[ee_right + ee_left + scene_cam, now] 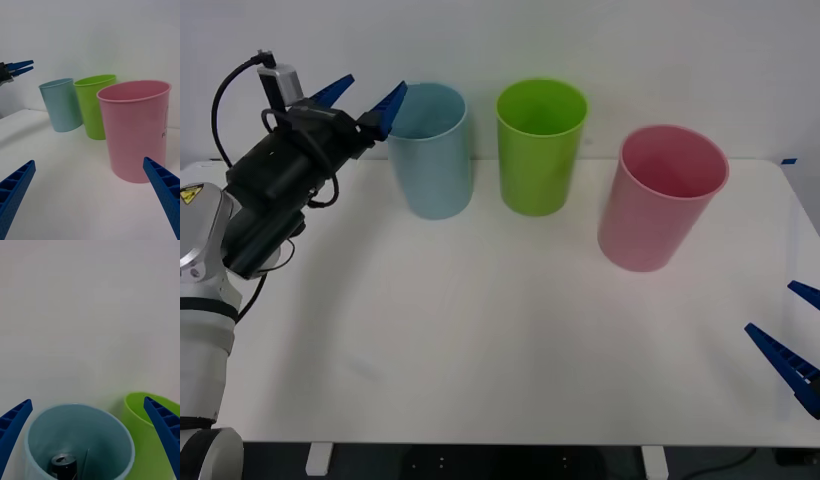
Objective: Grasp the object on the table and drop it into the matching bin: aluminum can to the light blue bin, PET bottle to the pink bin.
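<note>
The left tool [370, 100] hangs raised above the tabletop [480, 350], just beside the near-left rim of the light blue bin [432, 150], its two blue fingers spread wide apart with nothing between them. From the left wrist camera, those fingers [15, 423] frame the mouth of the light blue bin [80, 438], and the aluminum can [63, 465] stands upright on the bin's floor, its silver top facing up and its dark body against the pale blue wall. The lime green bin [150, 435] stands close beside the blue one.

On the tabletop the three bins stand in a row along the far side: light blue on the left, lime green bin [540, 145] in the middle, pink bin [662, 195] to the right and a little nearer the robot.

The right tool [792, 340] waits raised above the right edge of the tabletop, well apart from the bins, its fingers [165, 191] fully open and holding nothing; its wrist camera looks across at the pink bin [135, 127], the lime green bin [93, 105], the light blue bin [62, 105] and the raised left tool [17, 67] beyond
</note>
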Robot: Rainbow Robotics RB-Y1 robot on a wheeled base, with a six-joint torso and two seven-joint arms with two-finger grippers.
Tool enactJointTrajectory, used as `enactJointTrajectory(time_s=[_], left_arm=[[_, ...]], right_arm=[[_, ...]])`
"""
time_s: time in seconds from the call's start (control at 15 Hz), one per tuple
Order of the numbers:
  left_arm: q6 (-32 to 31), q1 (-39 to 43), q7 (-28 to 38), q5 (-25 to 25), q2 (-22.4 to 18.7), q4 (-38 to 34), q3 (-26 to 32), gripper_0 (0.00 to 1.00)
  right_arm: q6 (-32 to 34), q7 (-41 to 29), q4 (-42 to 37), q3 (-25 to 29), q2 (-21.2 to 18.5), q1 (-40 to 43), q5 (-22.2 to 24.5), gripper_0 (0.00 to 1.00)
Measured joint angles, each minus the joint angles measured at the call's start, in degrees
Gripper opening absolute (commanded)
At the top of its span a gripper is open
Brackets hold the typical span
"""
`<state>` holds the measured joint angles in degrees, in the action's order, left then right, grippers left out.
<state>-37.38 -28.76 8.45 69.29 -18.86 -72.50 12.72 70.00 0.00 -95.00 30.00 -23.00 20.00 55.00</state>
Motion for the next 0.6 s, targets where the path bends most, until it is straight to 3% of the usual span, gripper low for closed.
enactJointTrajectory(time_s=[0.33, 0.6], left_arm=[[-6.81, 7.51, -1.41, -7.75, -7.18, -2.88, 0.33, 1.00], [-13.78, 13.60, -3.45, -9.79, -10.66, -4.04, 4.57, 1.00]], right_arm=[[0.00, 0.00, 0.00, 0.00, 0.00, 0.00, 0.00, 1.00], [0.00, 0.01, 0.00, 0.00, 0.00, 0.00, 0.00, 1.00]])
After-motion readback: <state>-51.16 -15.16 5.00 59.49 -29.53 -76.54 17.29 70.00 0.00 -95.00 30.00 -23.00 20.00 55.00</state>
